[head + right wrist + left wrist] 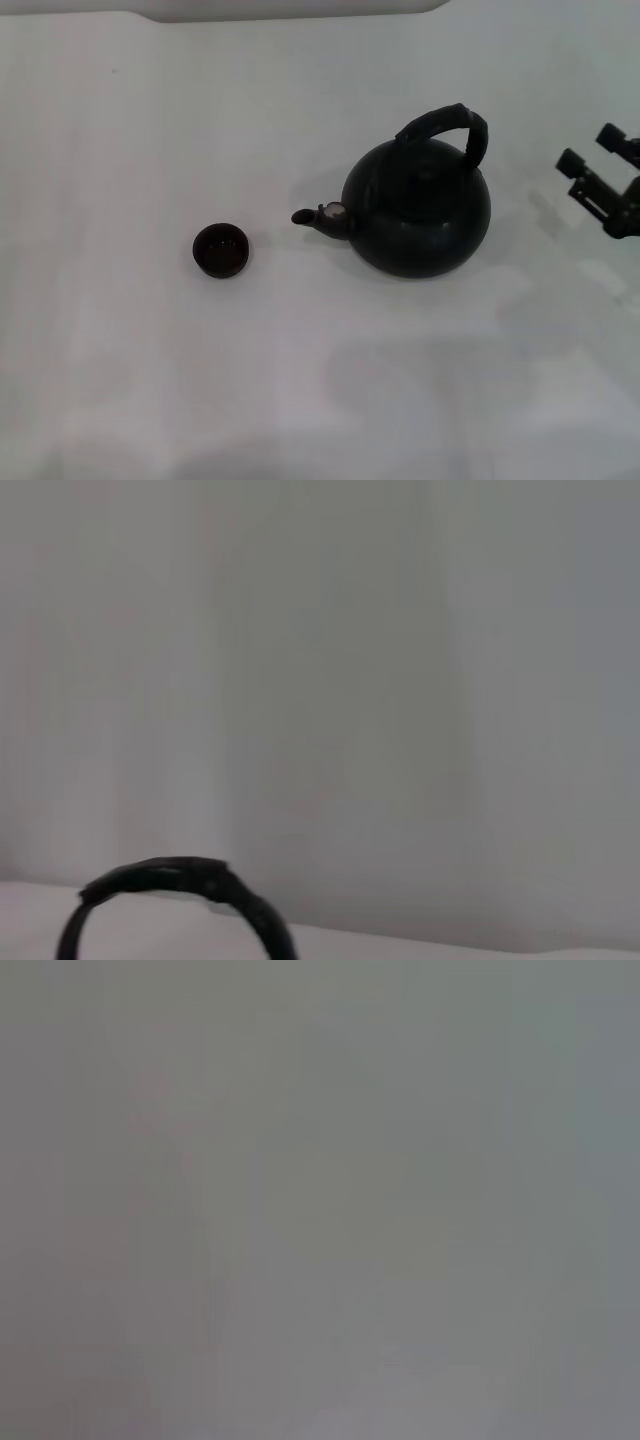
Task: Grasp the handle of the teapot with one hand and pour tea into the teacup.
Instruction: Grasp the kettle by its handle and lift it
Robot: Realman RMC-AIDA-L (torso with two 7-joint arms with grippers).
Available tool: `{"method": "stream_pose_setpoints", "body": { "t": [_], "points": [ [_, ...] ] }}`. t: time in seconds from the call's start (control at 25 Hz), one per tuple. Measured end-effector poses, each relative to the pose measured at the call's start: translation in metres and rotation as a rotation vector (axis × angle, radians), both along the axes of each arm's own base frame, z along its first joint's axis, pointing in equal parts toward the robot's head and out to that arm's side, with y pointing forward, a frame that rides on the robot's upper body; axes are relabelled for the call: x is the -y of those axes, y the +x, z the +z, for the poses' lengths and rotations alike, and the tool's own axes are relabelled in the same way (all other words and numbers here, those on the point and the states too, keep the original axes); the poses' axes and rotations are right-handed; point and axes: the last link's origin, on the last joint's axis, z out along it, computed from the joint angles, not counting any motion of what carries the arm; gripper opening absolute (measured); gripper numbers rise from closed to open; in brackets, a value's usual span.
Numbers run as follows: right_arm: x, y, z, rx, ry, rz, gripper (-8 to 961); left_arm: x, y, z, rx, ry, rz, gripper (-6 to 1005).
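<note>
We see the right gripper (592, 148) with fingers (572, 160) spread, holding nothing, just beside the teapot (420, 210) and its handle (447, 128); the teacup (221, 250) sits beyond, on the worktop (320, 390).

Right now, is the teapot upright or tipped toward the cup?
Upright. The teapot sits flat on the table, handle arching on top, spout apart from the cup. The right end effector is open beside it.
</note>
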Motion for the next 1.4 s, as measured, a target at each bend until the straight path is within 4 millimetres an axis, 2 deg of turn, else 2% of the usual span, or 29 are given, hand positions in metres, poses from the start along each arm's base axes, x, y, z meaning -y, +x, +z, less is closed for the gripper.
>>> {"method": "stream_pose_setpoints", "body": {
  "t": [0.52, 0.96, 1.4],
  "points": [
    [-0.02, -0.031, -0.019, 0.023, -0.081, 0.139, 635, 0.009, -0.007, -0.008, 0.021, -0.034, 0.051, 886],
    [-0.033, -0.041, -0.033, 0.102, -0.123, 0.162, 636, 0.011, -0.005, -0.017, 0.046, -0.061, 0.049, 887],
    [-0.045, -0.047, -0.032, 0.102, -0.102, 0.16, 635, 0.01, -0.001, -0.02, 0.042, -0.081, 0.023, 886]
  ]
}}
